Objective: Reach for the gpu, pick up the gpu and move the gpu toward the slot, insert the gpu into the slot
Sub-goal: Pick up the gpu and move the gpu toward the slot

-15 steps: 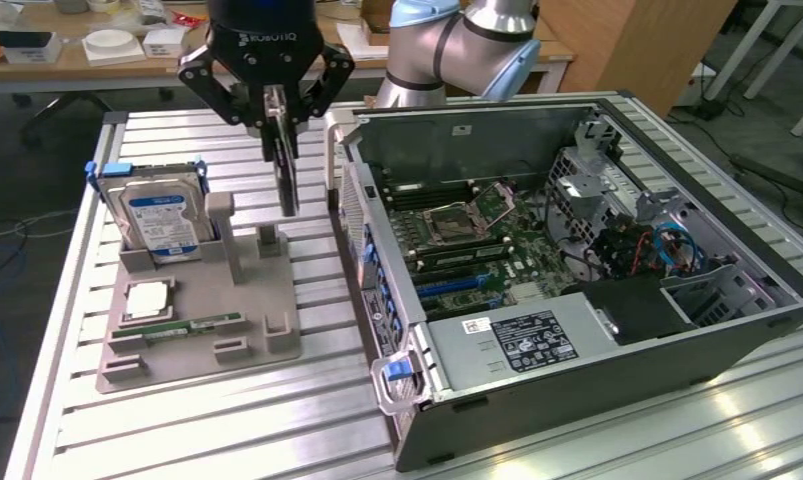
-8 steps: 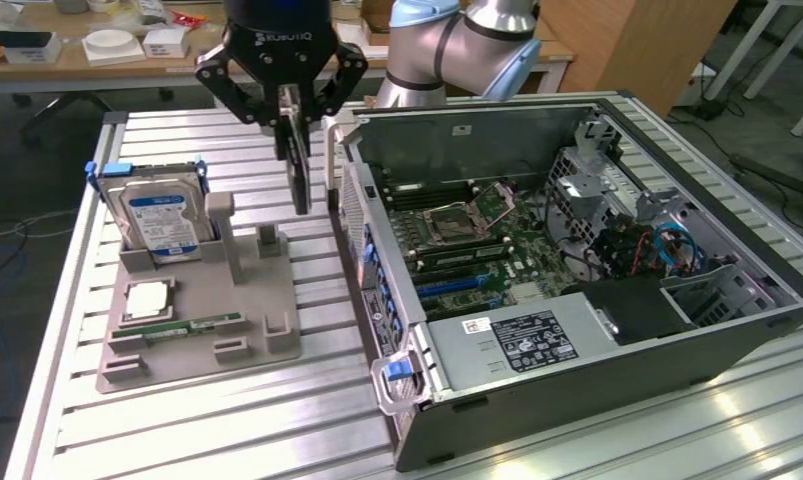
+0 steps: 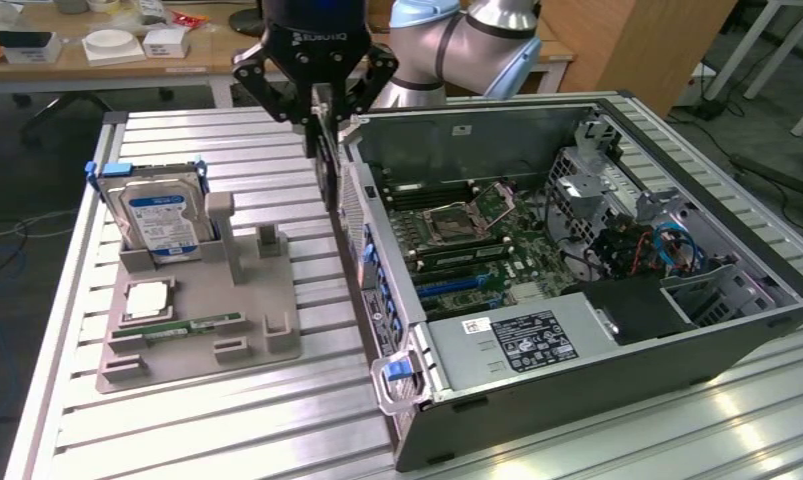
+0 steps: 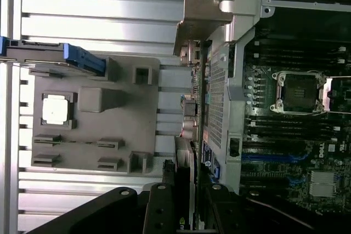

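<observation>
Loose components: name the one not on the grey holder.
The gpu, hanging edge-on in the gripper; the hard drive, processor chip and memory stick sit on the holder.

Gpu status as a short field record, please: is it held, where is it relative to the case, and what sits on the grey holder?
gpu: held edge-on, hanging below the fingers
gripper: shut on the gpu
position: at the computer case wall on the exterior view's left, beside the motherboard
insertion: not yet seated in a slot
grey holder: carries hard drive, processor chip, memory stick
</observation>
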Available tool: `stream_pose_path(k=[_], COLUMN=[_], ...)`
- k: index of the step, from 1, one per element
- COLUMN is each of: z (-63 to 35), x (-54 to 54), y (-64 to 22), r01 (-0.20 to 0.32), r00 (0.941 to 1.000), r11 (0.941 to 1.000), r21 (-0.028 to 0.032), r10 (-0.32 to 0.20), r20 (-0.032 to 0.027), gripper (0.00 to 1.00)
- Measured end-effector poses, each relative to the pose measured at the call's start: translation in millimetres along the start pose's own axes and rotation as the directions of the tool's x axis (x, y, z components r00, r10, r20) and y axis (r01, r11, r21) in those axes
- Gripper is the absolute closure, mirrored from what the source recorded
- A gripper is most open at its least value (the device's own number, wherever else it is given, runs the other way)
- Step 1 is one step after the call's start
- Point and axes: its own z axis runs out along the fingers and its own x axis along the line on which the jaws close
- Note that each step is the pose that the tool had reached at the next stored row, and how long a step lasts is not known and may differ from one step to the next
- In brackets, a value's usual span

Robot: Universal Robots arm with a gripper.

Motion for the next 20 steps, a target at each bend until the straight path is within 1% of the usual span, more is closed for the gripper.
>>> stream_pose_path(k=[10, 11, 12, 13, 15, 16, 18, 20], z=[2.6, 2.9, 3.3, 3.7, 4.3, 4.6, 5.5, 6.8], x=[-45.1, -49.7, -53.4, -56.7, -61.9, -64.1, -67.5, -67.7], y=[-1.5, -1.7, -1.8, -1.9, -2.0, -2.1, -2.3, -2.3], r01=[0.000, 0.000, 0.000, 0.000, 0.000, 0.000, -0.005, -0.029], r00=[1.0000, 1.0000, 1.0000, 1.0000, 1.0000, 1.0000, 1.0000, 0.9996], r11=[1.0000, 1.0000, 1.0000, 0.9999, 0.9996, 0.9994, 0.9994, 0.9990], r21=[0.0001, 0.0015, 0.0058, 0.0129, 0.0297, 0.0339, 0.0344, 0.0347], r10=[0.000, 0.000, 0.000, 0.000, 0.000, 0.000, 0.005, 0.029], r20=[0.0000, 0.0001, -0.0001, -0.0003, -0.0009, -0.0010, -0.0008, 0.0001], gripper=[0.74, 0.74, 0.74, 0.74, 0.74, 0.74, 0.74, 0.74])
